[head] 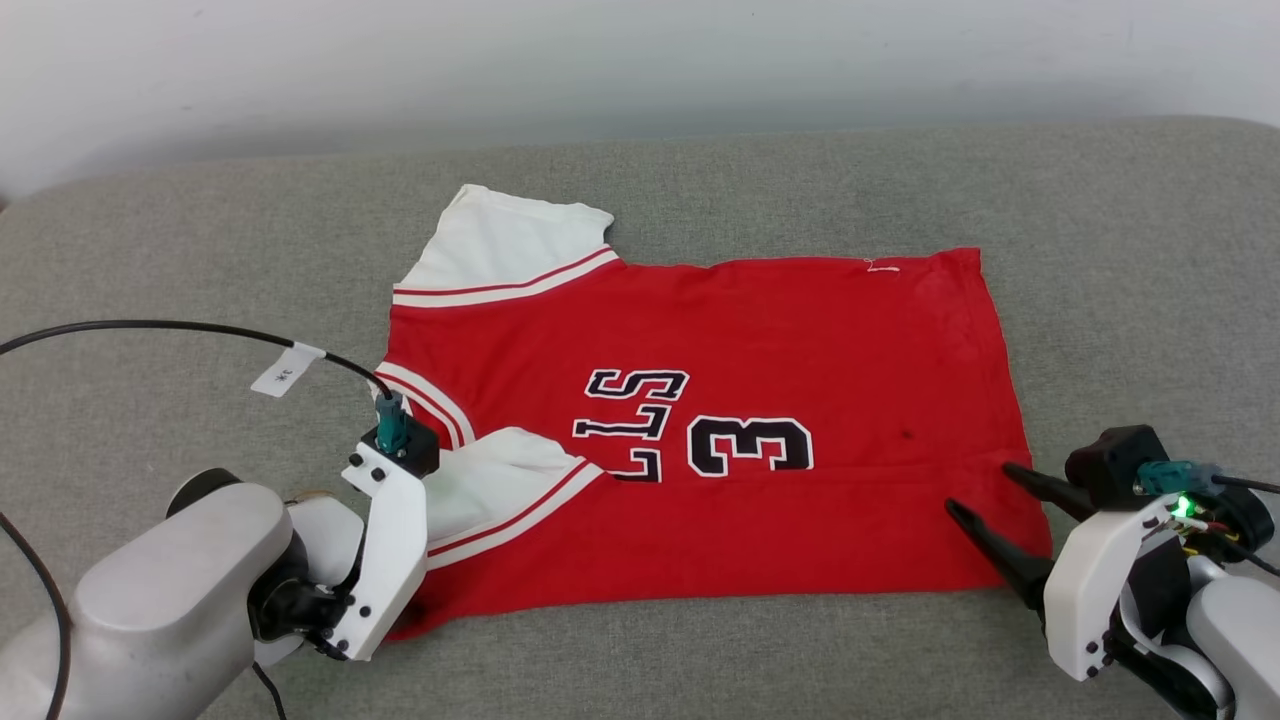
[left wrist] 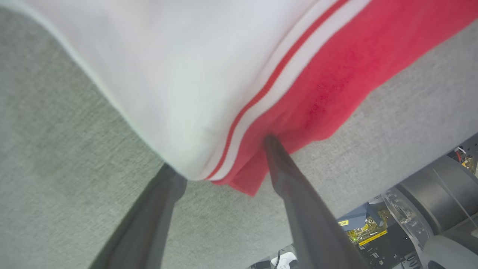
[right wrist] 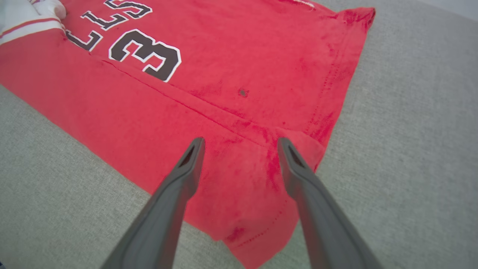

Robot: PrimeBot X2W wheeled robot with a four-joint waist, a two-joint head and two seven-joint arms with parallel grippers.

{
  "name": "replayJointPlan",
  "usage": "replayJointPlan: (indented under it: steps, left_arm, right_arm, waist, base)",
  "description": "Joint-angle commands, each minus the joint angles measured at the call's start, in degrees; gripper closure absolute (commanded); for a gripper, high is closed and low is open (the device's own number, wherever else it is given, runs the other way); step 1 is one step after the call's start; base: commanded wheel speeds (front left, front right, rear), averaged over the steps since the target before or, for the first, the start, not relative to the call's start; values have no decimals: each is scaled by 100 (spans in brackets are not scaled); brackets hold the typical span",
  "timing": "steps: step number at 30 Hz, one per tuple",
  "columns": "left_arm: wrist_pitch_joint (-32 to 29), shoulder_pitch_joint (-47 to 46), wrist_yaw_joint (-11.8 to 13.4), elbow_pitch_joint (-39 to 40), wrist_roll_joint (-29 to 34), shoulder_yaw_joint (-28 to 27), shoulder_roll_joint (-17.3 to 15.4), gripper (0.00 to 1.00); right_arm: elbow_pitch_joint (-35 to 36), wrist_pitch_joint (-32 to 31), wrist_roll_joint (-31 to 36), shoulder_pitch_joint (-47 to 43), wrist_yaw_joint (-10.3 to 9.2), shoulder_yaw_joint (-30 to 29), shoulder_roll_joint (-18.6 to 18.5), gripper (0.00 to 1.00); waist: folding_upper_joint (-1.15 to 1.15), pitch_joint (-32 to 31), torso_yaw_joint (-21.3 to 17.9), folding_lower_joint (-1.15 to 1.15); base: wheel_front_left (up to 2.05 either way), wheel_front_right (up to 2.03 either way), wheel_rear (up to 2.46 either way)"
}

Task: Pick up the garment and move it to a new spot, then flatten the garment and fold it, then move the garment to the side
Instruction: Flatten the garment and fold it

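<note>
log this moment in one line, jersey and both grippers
jersey: flat on grey cushion, near edge folded over | left gripper: open, astride sleeve corner | right gripper: open, over hem corner

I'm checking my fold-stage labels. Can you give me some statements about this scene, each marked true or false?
1. The jersey lies on a grey cushion. True.
2. Both grippers are shut. False: the left gripper and right gripper stand open.
3. The jersey's near edge is folded over part of the lettering. True.
4. The right gripper is at a sleeve. False: it is at the hem; the left gripper is at the sleeve.
</note>
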State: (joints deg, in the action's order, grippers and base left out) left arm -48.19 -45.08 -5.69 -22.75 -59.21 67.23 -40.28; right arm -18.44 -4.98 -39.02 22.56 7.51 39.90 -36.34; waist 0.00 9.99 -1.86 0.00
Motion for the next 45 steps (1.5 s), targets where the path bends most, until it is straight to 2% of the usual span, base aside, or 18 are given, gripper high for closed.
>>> replayJointPlan:
  steps: [1, 6, 9, 12, 15, 19, 21, 25, 32, 40, 41, 42, 45]
  left_arm:
    - [10, 165, -29, -117, -30, 102, 81, 100]
    - [127, 200, -96, -143, -132, 84, 103, 100]
    - [234, 127, -128, -120, -130, 54, 100, 100]
    - [287, 40, -144, -22, -137, 77, 95, 100]
    - [316, -23, -155, 65, -117, 107, 57, 100]
    - [336, -58, -163, 138, -179, 119, 51, 100]
    - [344, -96, -162, 184, -160, 139, 52, 100]
    - [404, -164, -162, 244, -122, 159, 84, 100]
    - [479, -374, -170, 313, 0, 223, 172, 100]
    - [565, -409, -168, 305, -44, 315, 144, 100]
    - [584, -396, -169, 298, -53, 329, 128, 100]
    - [602, -376, -169, 284, -64, 340, 113, 100]
    - [643, -306, -168, 242, -108, 368, 66, 100]
  right_arm:
    - [66, -46, 39, 114, -4, 57, -82, 0]
    - [375, -271, -16, 434, -4, 210, -427, 0]
    - [661, -638, -182, 711, -4, 314, -822, 0]
    - [900, -1198, -375, 945, -4, 563, -1220, 0]
    - [1063, -2019, -706, 1224, -4, 863, -1573, 0]
    - [1013, -2777, -929, 1461, -4, 1089, -1711, 0]
    - [912, -3242, -1069, 1539, -4, 1266, -1683, 0]
    - [568, -3765, -1135, 1677, -4, 1474, -1485, 0]
    - [-43, -3767, -1322, 1396, -4, 1601, -997, 0]
    - [-123, -3598, -1675, 882, 30, 2168, -583, 0]
    - [-113, -3515, -1677, 902, 31, 2197, -578, 70]
    - [-108, -3429, -1691, 938, 31, 2191, -578, 100]
    - [-90, -3160, -1581, 1156, 17, 2189, -721, 100]
  waist:
    - [0, -17, -9, 0]
    - [0, -165, 8, 0]
    - [0, -252, 52, 0]
    - [0, -310, 115, 0]
    - [0, -327, 168, 0]
    - [0, -307, 216, 0]
    - [0, -274, 251, 0]
    - [0, -143, 348, 0]
    - [0, 148, 551, 0]
    - [0, 296, 573, 0]
    - [0, 288, 558, 0]
    - [0, 265, 540, 0]
    - [0, 147, 475, 0]
  base:
    - [0, 0, 0]
    - [0, 0, 0]
    - [0, 0, 0]
    - [0, 0, 0]
    - [0, 0, 0]
    - [0, 0, 0]
    - [0, 0, 0]
    - [0, 0, 0]
    - [0, 0, 0]
    - [0, 0, 0]
    - [0, 0, 0]
    - [0, 0, 0]
    - [0, 0, 0]
